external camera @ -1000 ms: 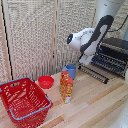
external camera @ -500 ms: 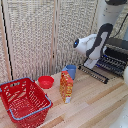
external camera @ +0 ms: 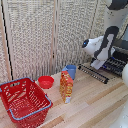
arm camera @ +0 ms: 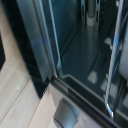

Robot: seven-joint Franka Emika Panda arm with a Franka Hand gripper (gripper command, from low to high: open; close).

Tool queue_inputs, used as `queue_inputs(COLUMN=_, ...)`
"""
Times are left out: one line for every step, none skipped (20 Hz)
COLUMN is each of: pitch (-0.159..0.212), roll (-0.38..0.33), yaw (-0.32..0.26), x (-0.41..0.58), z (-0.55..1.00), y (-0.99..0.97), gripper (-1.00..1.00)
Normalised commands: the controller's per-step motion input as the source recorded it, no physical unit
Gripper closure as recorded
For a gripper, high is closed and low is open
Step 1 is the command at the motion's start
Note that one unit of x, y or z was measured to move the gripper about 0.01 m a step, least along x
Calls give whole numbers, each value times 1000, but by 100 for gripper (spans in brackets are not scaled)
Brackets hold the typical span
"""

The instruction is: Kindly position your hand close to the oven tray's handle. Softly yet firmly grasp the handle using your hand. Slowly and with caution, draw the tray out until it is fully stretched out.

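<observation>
My white arm reaches down at the exterior view's right, and its hand (external camera: 96, 63) hangs just above the oven tray (external camera: 100, 75). The tray is a long dark striped rack that sticks out from the black and silver oven (external camera: 119, 63). Its handle (external camera: 89, 73) is the thin dark bar along the outer edge, a little below the hand and toward the exterior view's left of it. The fingers are too small and blurred to show their gap. The wrist view is a blurred close-up of the oven's dark front and metal bars (arm camera: 50, 40), with the grey fingertips showing at the bottom and right edges.
On the wooden table stand an orange bottle (external camera: 66, 86), a blue cup (external camera: 71, 70), a red bowl (external camera: 46, 81) and a red basket (external camera: 22, 100), all toward the exterior view's left of the tray. A slatted screen (external camera: 45, 35) closes off the back.
The arm has swung toward the exterior view's right and a little down, bringing the hand nearer the tray and oven. The table objects have stayed put.
</observation>
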Motion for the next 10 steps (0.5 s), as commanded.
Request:
queue_inputs(pitch=0, roll=29, yaw=0, x=17, z=0, y=-229, gripper=-100)
queue_inputs(pitch=0, roll=21, yaw=0, x=14, z=0, y=-183, gripper=100)
queue_inputs(pitch=0, roll=7, yaw=0, x=43, z=0, y=-171, gripper=100)
queue_inputs(pitch=0, roll=0, yaw=0, x=9, z=0, y=-151, gripper=100)
queue_inputs(pitch=0, roll=0, yaw=0, x=0, z=6, y=-177, gripper=100)
queue_inputs(pitch=0, roll=0, yaw=-11, x=0, z=23, y=-146, gripper=100)
queue_inputs(pitch=0, roll=0, yaw=-13, x=0, z=49, y=-123, gripper=100)
queue_inputs(pitch=0, roll=0, yaw=-17, x=0, z=57, y=-111, gripper=100)
queue_inputs(pitch=0, roll=0, yaw=-29, x=0, z=83, y=-100, gripper=100)
queue_inputs(pitch=0, roll=0, yaw=-41, x=0, z=86, y=-66, gripper=100)
